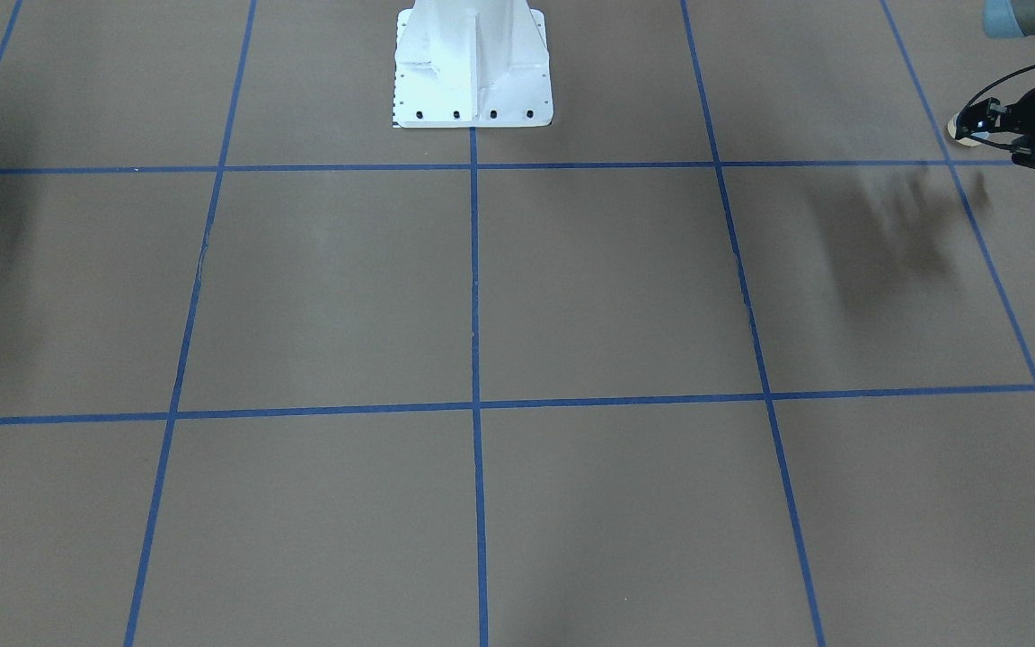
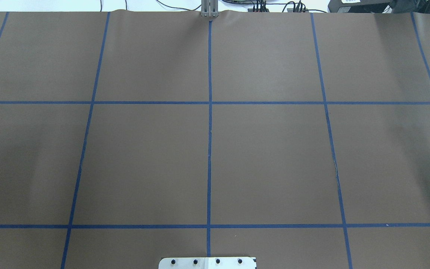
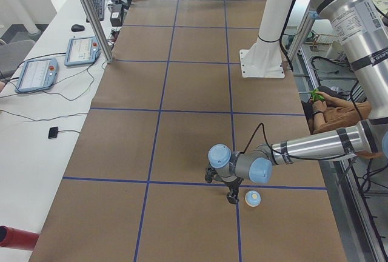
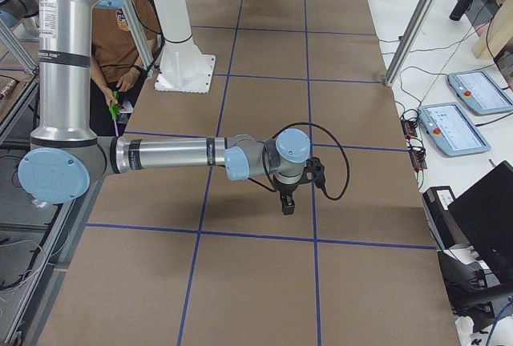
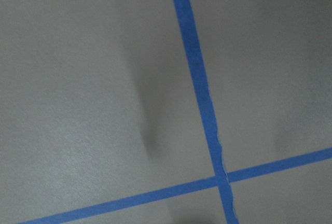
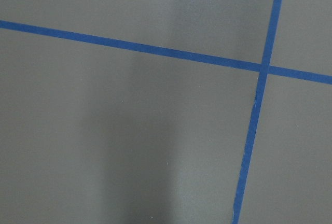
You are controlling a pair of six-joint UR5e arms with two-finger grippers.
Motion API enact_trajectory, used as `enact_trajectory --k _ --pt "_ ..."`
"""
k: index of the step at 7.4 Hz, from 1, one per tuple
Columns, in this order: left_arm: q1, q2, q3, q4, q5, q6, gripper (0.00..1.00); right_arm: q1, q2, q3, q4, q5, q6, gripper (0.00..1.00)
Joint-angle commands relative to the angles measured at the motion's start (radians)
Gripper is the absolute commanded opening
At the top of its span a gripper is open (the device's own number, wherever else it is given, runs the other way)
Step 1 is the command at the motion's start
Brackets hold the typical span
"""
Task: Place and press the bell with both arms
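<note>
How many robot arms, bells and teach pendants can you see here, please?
robot arms: 2, the left arm and the right arm
desk bell: 1
teach pendants: 2, the nearer and the farther
total: 5

Robotics lab, industrial arms [image 4: 160, 154], blue-taped grid table [image 2: 144, 160], teach pendants [image 3: 37, 74]

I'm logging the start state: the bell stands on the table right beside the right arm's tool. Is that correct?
No. The bell stands on the table beside the left arm's tool, not the right arm's tool. The exterior left view shows it by the near, large arm.
</note>
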Motion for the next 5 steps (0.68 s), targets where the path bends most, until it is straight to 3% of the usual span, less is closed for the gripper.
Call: enact_trajectory --k 1,4,5 --pt "0.09 0.006 0.004 -0.01 0.001 -0.102 1.0 -0.012 0.0 -0.001 0.022 0.0 0.0 1.0" --pt "0.109 0.014 0.154 -0.227 0.002 -0.123 1.0 -0.013 0.005 -0.001 0.022 -0.003 0.0 1.0" --pt "0.112 0.018 0.153 -0.284 -0.008 -0.206 1.0 -0.013 0.005 -0.001 0.022 -0.003 0.0 1.0"
